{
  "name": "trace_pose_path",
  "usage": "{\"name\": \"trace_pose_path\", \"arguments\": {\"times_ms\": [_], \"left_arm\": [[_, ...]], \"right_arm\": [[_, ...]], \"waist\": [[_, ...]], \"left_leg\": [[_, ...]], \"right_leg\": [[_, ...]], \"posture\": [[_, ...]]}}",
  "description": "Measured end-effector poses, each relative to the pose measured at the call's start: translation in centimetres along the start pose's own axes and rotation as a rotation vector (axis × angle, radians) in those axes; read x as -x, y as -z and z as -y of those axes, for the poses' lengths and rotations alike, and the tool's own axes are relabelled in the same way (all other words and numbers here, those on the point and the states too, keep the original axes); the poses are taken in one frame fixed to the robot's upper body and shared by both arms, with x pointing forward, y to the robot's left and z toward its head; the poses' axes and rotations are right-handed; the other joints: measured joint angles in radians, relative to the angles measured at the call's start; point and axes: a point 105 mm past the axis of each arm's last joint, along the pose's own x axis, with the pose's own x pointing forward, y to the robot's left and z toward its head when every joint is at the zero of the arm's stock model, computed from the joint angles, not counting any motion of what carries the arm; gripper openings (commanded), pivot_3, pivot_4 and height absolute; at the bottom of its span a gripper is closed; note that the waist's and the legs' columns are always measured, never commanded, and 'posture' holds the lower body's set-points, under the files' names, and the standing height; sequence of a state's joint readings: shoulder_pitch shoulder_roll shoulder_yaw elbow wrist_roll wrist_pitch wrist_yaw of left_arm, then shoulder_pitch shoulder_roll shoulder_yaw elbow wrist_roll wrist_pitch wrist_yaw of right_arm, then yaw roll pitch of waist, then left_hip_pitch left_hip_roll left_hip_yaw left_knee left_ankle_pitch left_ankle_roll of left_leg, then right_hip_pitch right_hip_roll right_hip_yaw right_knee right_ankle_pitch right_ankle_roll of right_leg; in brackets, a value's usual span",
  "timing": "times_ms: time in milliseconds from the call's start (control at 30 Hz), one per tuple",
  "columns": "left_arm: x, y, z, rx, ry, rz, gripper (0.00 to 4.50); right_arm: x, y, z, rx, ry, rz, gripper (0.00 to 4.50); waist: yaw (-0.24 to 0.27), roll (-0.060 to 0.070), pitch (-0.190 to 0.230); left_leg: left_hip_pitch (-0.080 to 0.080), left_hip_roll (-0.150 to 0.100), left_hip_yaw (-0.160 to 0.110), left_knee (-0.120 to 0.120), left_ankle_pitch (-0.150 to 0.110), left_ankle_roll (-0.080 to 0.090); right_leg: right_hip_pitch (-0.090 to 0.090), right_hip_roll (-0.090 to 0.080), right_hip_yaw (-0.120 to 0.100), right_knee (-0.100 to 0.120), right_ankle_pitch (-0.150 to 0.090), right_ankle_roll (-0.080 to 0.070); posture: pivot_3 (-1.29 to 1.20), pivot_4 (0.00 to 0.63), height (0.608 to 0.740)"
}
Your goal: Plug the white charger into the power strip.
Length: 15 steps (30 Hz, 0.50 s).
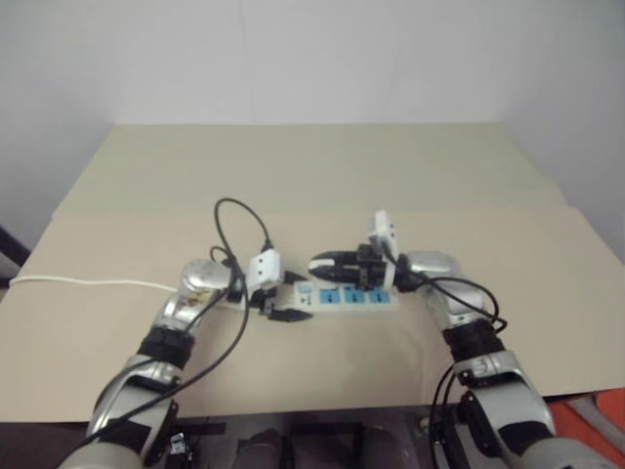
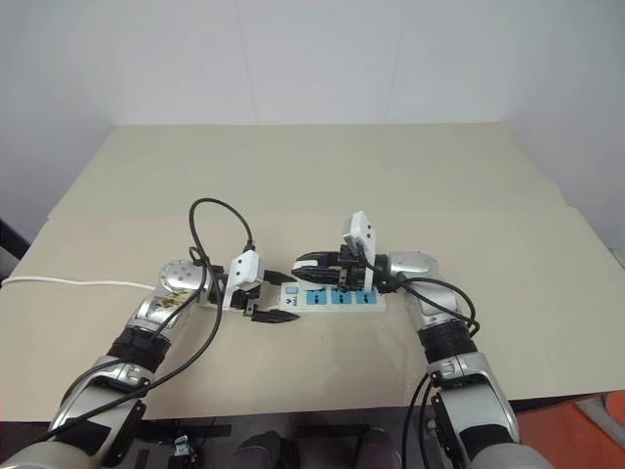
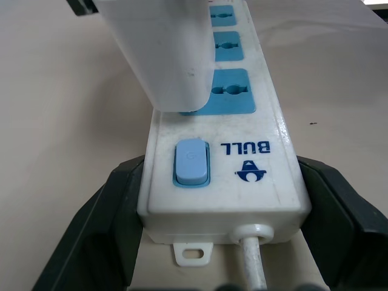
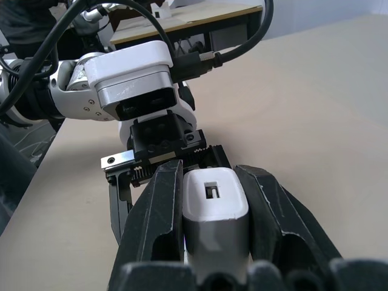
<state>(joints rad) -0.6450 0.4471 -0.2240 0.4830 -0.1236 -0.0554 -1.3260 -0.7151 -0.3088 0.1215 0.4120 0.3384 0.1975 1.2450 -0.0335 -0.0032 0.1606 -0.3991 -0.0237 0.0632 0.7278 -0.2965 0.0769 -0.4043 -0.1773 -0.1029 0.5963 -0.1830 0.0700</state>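
The small white rounded plastic charger is pinched between the black fingers of the right gripper, just above the blue socket nearest the switch. The long flat white plastic power strip, near the middle of the beige tabletop, is clamped at its switch end by the left gripper.

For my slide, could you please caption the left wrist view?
Left tool grips the power strip at its switch end while the white charger hangs over the nearest socket.
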Motion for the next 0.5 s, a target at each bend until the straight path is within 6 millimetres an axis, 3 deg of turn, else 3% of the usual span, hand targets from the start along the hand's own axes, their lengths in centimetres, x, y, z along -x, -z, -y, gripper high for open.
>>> {"name": "trace_pose_path", "arguments": {"times_ms": [500], "left_arm": [[-0.04, 0.04, 0.15, 0.005, -0.007, -0.001, 3.28]], "right_arm": [[0.44, 0.24, -0.07, 0.059, -0.015, 0.014, 1.16]], "waist": [[-0.004, 0.000, 0.000]], "left_leg": [[0.002, 0.000, 0.000, -0.001, 0.000, 0.000]], "right_leg": [[0.001, 0.000, 0.001, 0.000, 0.000, 0.000]], "posture": [[0.00, 0.150, 0.740]]}}
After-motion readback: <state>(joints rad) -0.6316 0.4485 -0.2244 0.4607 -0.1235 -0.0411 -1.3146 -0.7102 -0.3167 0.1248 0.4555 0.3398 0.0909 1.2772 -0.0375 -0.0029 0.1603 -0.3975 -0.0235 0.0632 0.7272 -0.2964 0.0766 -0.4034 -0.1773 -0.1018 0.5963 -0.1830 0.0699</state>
